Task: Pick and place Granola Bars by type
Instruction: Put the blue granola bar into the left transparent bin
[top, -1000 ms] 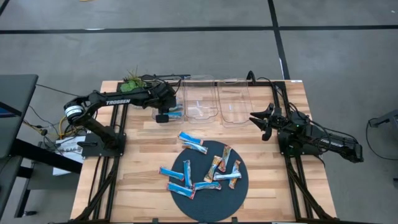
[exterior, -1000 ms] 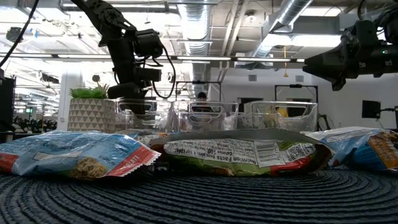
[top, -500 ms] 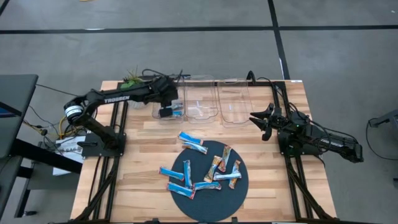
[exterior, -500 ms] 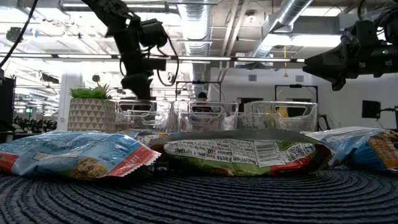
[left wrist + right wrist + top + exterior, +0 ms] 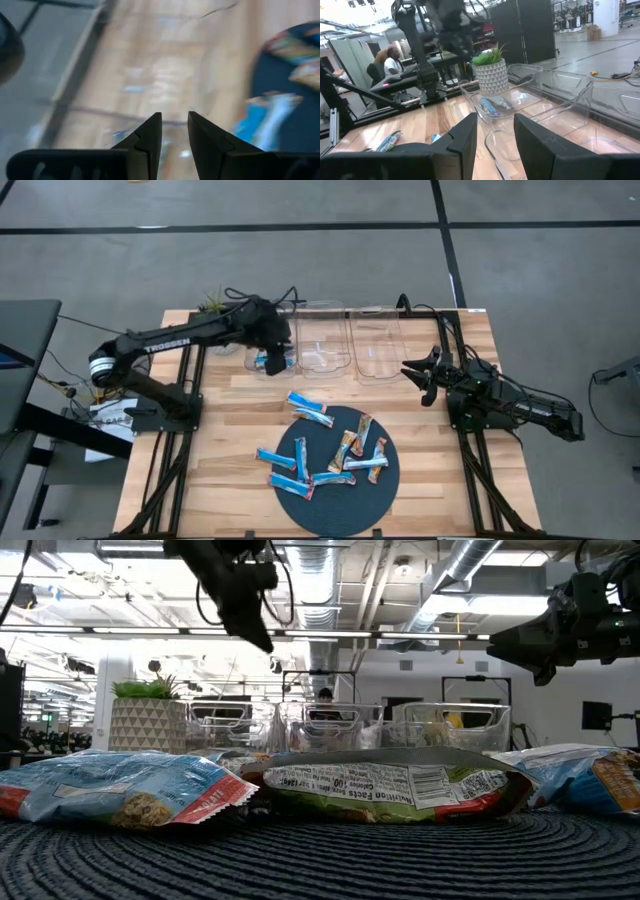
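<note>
Now the left tool [image 5: 270,352] sits higher over the leftmost clear bin [image 5: 262,366] than half a second ago; in the low view its tip has lifted well above the bin rims, where before it hung down among them. Fingers [image 5: 150,137] narrow, a slim gap between them, nothing held

Two bars lie in that leftmost bin, just beside the tool; a second ago one sat at the tool's tip by the bin's front edge. Judgement: a drop-off just finished, a blue bar sorted

Middle bin [image 5: 324,340] and right bin [image 5: 378,340] show no bars from above. Right wrist view also shows the two bars [image 5: 495,103] on the floor of the far bin, next to the potted plant [image 5: 490,70]

Remaining bars [image 5: 330,455]: a scatter on the dark round mat [image 5: 385,490] at the bench's near middle, a few hanging over its left edge onto the wood [image 5: 230,440]. Mostly blue, a couple orange-brown. Unmoved across all three moments

Right tool [image 5: 426,375] waits by the right bin's corner, fingers [image 5: 465,137] spread moderately, empty, unchanged

Likely next: the left arm swings back to the mat for another bar. Most of the sorting is not yet done
</note>
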You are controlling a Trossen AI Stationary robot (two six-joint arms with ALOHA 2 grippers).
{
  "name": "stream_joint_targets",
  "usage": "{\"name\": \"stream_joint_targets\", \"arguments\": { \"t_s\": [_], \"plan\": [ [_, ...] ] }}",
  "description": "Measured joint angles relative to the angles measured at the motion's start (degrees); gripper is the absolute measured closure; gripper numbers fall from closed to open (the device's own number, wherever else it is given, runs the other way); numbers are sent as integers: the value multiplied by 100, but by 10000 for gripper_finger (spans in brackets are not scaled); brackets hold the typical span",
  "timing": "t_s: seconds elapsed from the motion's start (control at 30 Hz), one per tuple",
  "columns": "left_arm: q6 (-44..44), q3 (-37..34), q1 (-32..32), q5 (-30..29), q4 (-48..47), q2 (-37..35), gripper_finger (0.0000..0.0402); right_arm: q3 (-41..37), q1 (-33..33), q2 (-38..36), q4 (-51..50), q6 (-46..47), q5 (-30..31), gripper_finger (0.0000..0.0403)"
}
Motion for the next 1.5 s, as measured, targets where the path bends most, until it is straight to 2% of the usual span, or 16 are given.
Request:
{"name": "stream_joint_targets", "arguments": {
  "t_s": [0.23,0.47,0.6,0.77,0.9,1.07,1.27,1.5],
  "plan": [
    [-518,1,-609,1087,214,-345,313,1,0,1,0,0,0,280],
    [-371,2,-1106,1481,188,-463,313,1,-1,2,1,0,0,280],
    [164,2,-1385,1495,-52,-505,317,0,-2,0,1,0,0,280],
    [1502,4,-1866,1498,-581,-534,322,1,-1,1,0,0,0,280],
    [2336,4,-2219,1472,-952,-549,323,2,-2,0,-2,0,0,280],
    [2634,1,-2627,1264,-1026,-426,323,0,-1,1,1,0,0,280],
    [2653,2,-3091,325,-1109,5,321,0,-2,7,0,0,0,280],
    [3115,2,-3616,-217,-1053,510,273,2,-2,88,14,1,-13,280]
  ]
}}
